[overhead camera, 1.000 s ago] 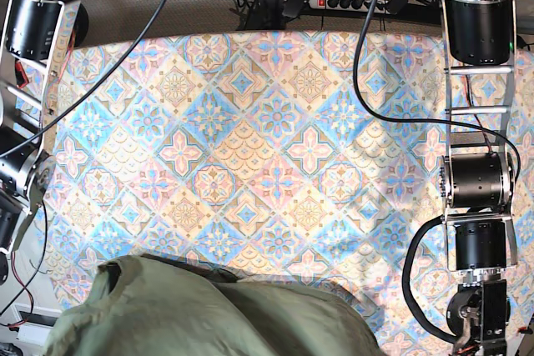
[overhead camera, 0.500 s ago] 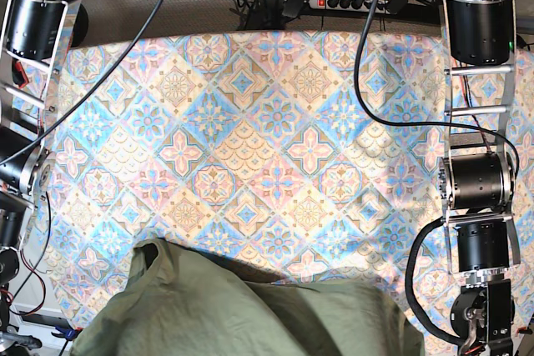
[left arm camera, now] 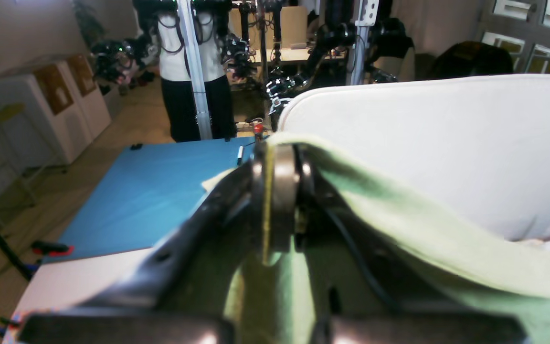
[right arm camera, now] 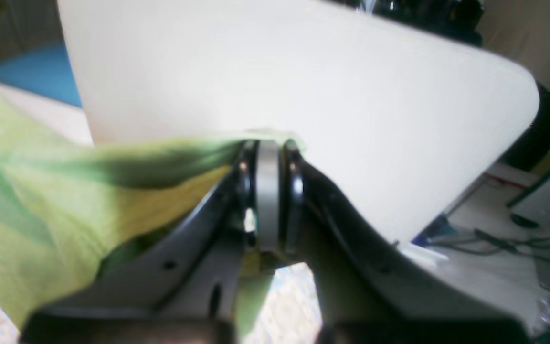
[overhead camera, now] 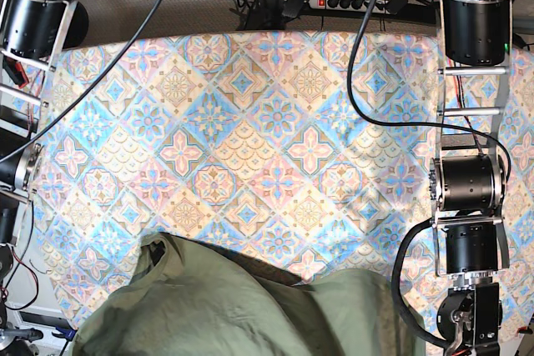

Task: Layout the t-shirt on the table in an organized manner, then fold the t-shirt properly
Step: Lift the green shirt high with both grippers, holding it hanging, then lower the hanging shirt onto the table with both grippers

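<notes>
Both hands are clenched on the t-shirt (overhead camera: 242, 306), each pinching an edge of the olive-green cloth between closed jaws. In the left wrist view, the left hand (left arm camera: 280, 200) grips a fold of the fabric, which runs away from the jaws toward the lower right of the picture, pale green against a white panel (left arm camera: 447, 143) behind it. In the right wrist view, the right hand (right arm camera: 268, 191) holds another edge, and the cloth hangs off toward the left of that picture in loose, wrinkled folds.

From the base view, the t-shirt sits bunched at the near edge of the worktop (overhead camera: 275, 122), a rumpled mound that runs out of the bottom of the picture. Its upper left corner stands up in a small ridge. Most of the patterned cloth covering the worktop lies bare beyond the shirt. The arm on the right side of the base view reaches down along the worktop's edge; neither hand itself shows in that view.
</notes>
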Tool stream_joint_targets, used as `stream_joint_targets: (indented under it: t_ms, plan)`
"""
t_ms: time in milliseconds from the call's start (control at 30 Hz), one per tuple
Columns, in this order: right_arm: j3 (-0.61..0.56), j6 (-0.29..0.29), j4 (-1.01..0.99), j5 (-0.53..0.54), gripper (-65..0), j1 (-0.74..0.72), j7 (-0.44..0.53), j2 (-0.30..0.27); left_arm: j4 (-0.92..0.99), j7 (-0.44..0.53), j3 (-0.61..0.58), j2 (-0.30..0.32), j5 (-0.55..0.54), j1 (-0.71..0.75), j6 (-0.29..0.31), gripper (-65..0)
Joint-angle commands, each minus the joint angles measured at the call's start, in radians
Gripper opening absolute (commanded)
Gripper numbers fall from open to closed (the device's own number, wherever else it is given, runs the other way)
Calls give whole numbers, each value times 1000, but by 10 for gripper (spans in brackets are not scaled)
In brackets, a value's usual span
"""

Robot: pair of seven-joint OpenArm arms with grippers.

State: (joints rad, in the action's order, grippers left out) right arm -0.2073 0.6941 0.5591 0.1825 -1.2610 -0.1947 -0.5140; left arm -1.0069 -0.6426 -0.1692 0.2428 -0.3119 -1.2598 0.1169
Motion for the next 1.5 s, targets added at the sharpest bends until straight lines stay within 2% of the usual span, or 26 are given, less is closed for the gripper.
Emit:
stream_joint_targets:
  t_ms: [0, 133, 233, 333, 433, 500, 600, 667, 733, 800, 900, 1067, 1167, 1233, 1300, 1400, 1467]
  plan:
    - [-5, -9, 20, 18, -643, -45, 33, -7, -19, 37, 4, 0, 0, -49, -1, -650]
    - [-34, -9, 17, 19, -643, -45, 11, -7, -19, 36, 4, 0, 0, -49, -1, -650]
    - [-71, -7, 20, 19, -643, -45, -93, -39, -19, -27, -56, 3, -2, -49, -1, -650]
    - [-79, -7, 20, 21, -643, -45, -185, -91, -106, -62, -131, 71, -8, -49, 0, -650]
    - [-73, -7, 20, 24, -643, -45, -256, -94, -258, -67, -188, 146, -2, 35, 0, -650]
    - [-71, -7, 23, 24, -643, -45, -277, -100, -327, -67, -215, 198, -3, 102, 0, -650]
    - [-71, -7, 74, 24, -643, -45, -302, -102, -369, -67, -215, 226, -10, 200, 0, -650]
    - [-70, -12, 111, 21, -643, -45, -299, -111, -413, -69, -197, 274, -11, 257, 0, -650]
    - [-37, -14, 121, 21, -643, -45, -292, -139, -478, -95, -165, 310, -13, 314, 0, -650]
    - [42, -37, 108, 21, -643, -45, -277, -140, -534, -113, -119, 343, -13, 374, 0, -650]
    - [85, -46, 89, 19, -643, -45, -234, -140, -565, -119, -91, 346, -14, 426, 2, -650]
    - [133, -46, 140, 21, -643, -45, -242, -142, -600, -125, -88, 347, -14, 454, 2, -650]
    - [180, -44, 253, 21, -643, -45, -334, -145, -660, -128, -80, 358, -13, 501, 2, -650]
    - [228, -43, 367, 27, -643, -45, -434, -182, -715, -153, -48, 389, -14, 558, 2, -650]
    - [268, -43, 484, 27, -643, -45, -513, -200, -784, -167, -28, 393, -14, 610, 2, -650]
    - [316, -41, 602, 27, -643, 88, -566, -235, -846, -168, -23, 398, -13, 670, 2, -650]
    - [371, -20, 704, 28, -643, 201, -610, -245, -878, -168, -23, 428, -13, 708, 2, -650]
